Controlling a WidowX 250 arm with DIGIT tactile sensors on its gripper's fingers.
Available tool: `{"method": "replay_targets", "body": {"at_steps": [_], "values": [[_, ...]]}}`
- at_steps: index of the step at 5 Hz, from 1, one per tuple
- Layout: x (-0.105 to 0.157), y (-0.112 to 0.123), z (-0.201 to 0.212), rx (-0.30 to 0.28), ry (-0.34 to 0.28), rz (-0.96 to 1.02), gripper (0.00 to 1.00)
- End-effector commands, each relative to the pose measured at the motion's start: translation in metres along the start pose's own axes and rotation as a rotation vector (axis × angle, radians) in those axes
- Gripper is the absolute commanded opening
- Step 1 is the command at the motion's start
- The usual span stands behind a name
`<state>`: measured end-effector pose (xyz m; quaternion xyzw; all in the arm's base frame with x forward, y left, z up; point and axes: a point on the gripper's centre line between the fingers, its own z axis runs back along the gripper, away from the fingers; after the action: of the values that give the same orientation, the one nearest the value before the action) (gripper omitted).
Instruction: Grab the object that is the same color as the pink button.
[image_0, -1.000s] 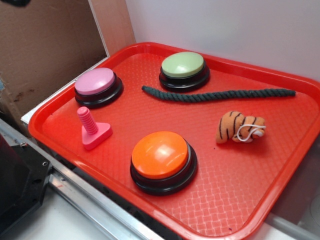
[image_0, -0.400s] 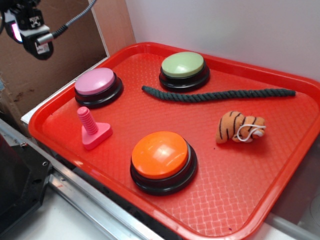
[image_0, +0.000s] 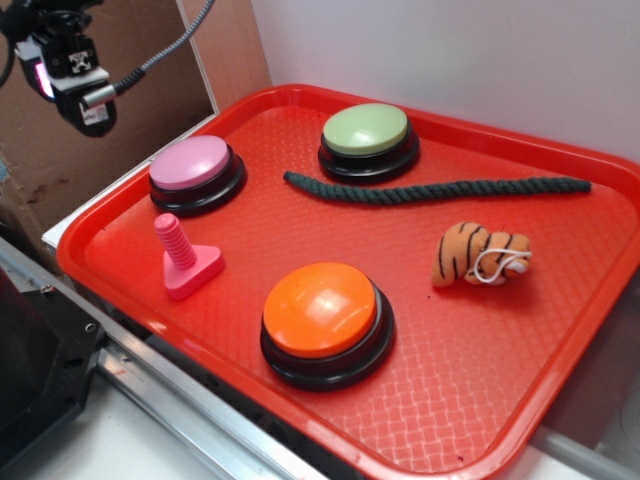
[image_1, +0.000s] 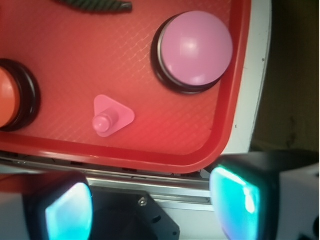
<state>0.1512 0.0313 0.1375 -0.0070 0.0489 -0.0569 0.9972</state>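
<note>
1. the hand (image_0: 75, 85) hangs high beyond the tray's left rim, above the cardboard backing and outside the red tray (image_0: 560, 400). nothing lies between its fingers (image_1: 67, 212), which show well apart at the bottom of the wrist view; it is judged open and empty.
2. the pink bolt (image_0: 185, 258) stands on the tray floor near the left front rim, between the pink button (image_0: 192, 165) and the orange button (image_0: 322, 310), apart from both.
3. relation governing the coming move: the bolt lies inward over the tray rim from the hand and well below it. in the wrist view the bolt (image_1: 111, 116) sits above the gap between the fingers and left of its middle, with the tray rim between.
4. long axis: the ribbed shaft rises from the flat triangular base nearly upright, leaning slightly toward the tray's left rim. the wrist view looks almost straight down on the shaft end.
5. the base's sharpest corner points toward the pink button (image_1: 197, 47) side in the wrist view.
6. judgement: the hand needs to travel in over the rim, centre on the shaft, then descend with the fingers either side of it. the neighbouring button is near enough to warrant care.
7. the green button (image_0: 366, 130), rope (image_0: 430, 190) and striped toy (image_0: 480, 255) lie farther in, well clear of the approach.
</note>
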Motion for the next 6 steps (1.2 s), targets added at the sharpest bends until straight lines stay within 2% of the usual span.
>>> {"method": "replay_targets", "body": {"at_steps": [1, 2, 3, 4, 6], "values": [[0.001, 0.012, -0.016, 0.04, 0.037, 0.013, 1.0], [0.009, 0.027, -0.05, 0.018, 0.071, 0.017, 1.0], [0.016, 0.021, -0.071, 0.008, 0.117, -0.036, 1.0], [0.018, 0.009, -0.073, -0.004, 0.12, -0.068, 1.0], [0.017, -0.008, -0.056, -0.019, 0.052, -0.091, 1.0]]}}
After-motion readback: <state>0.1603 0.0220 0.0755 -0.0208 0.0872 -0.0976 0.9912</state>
